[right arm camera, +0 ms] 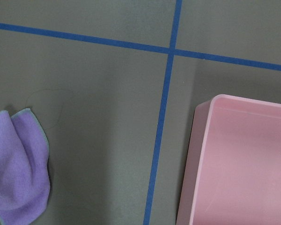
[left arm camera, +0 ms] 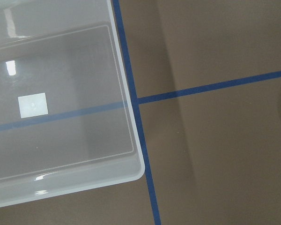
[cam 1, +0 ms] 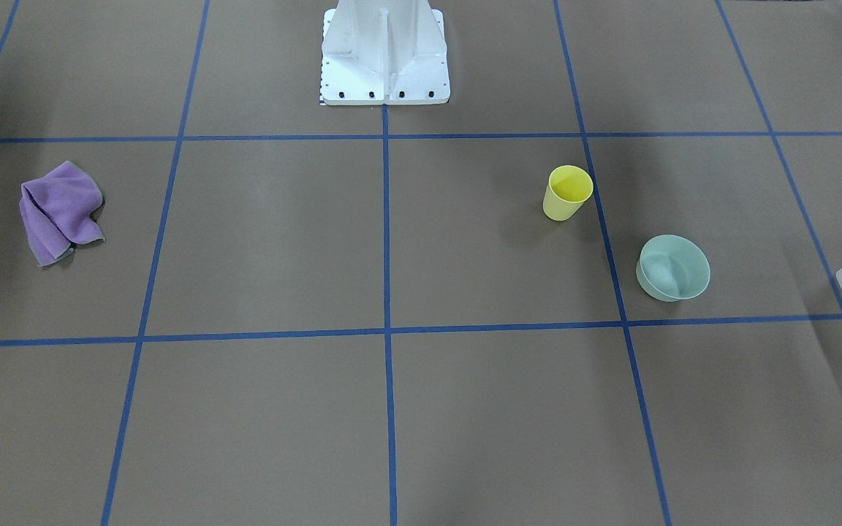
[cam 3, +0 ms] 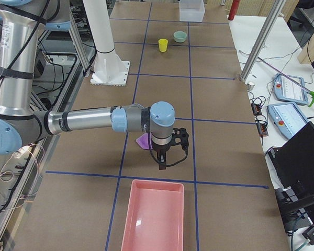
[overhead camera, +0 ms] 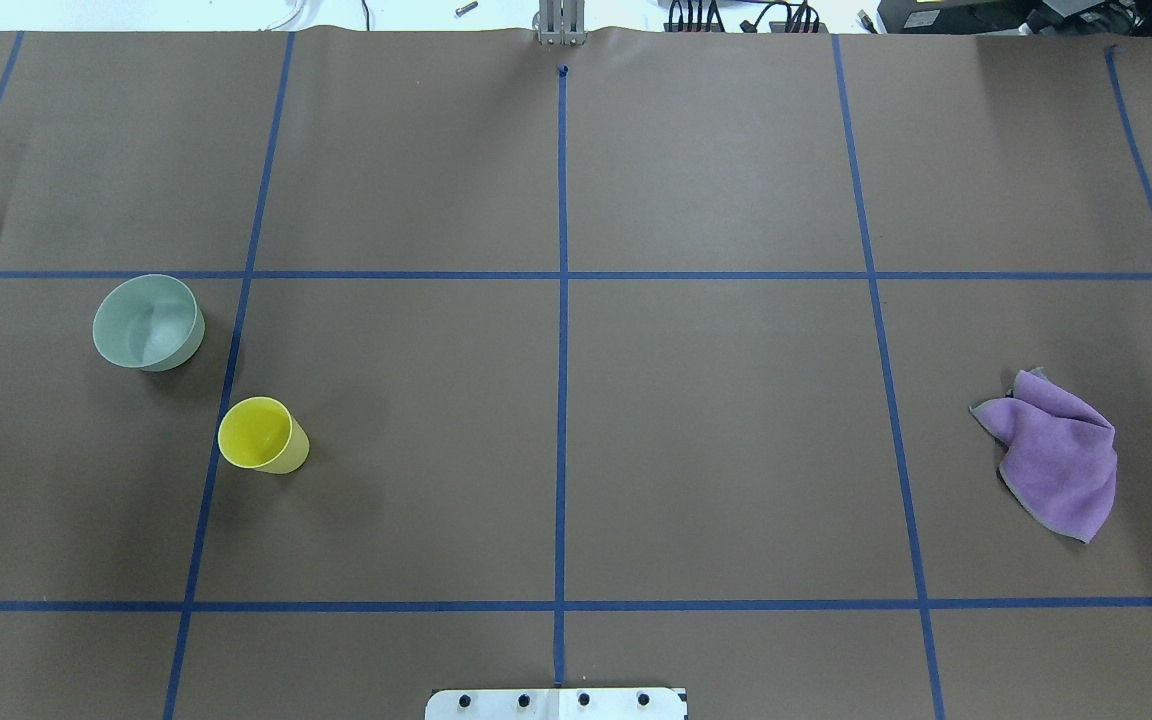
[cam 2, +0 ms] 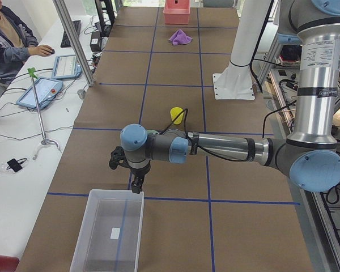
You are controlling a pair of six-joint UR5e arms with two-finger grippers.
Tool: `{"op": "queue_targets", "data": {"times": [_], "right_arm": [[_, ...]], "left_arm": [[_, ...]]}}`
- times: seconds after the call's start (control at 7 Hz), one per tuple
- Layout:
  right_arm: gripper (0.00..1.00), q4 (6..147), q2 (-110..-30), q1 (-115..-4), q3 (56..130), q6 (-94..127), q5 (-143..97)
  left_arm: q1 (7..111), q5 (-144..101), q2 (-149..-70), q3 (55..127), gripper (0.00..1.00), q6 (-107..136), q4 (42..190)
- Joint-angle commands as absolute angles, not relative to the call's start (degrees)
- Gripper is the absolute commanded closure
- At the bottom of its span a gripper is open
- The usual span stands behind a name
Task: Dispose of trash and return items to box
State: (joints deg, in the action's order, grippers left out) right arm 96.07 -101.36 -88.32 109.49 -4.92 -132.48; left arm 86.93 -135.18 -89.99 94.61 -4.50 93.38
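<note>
At L end: box (left arm camera: 61, 180) w/ 1 sticker (left arm camera: 33, 105) | cup (overhead camera: 264, 440), bowl (overhead camera: 148, 322) upright

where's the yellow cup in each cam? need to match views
Exterior front-facing: yellow cup right of centre, upright.
Overhead exterior: cup in the left half, below centre height.
Exterior left: cup mid-picture, just beyond the near arm.
Exterior right: cup at the far end, near the top.
Left wrist-mounted: not in it.
Right wrist-mounted: not in it.
Shared landmark: white robot base, in all four exterior views.
</note>
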Motion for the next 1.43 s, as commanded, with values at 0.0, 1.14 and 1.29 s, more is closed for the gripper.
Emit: {"op": "queue_targets", "data": {"times": [0.0, 1.14, 1.29], "right_arm": [[0.00, 96.06, -101.60, -88.33, 109.42, -4.92, -132.45], [0.00, 96.06, -102.04, -88.33, 109.51, -4.92, -133.07], [0.00, 95.98, -101.69, -88.33, 109.51, -4.66, -133.07]], "left_arm": [[87.01, -135.18, -88.43, 94.31, 0.01, -5.61, 97.44], [86.40, -135.26, -87.19, 93.78, 0.02, -4.21, 103.45], [86.40, -135.18, -87.19, 93.78, 0.01, -3.78, 103.45]]}}
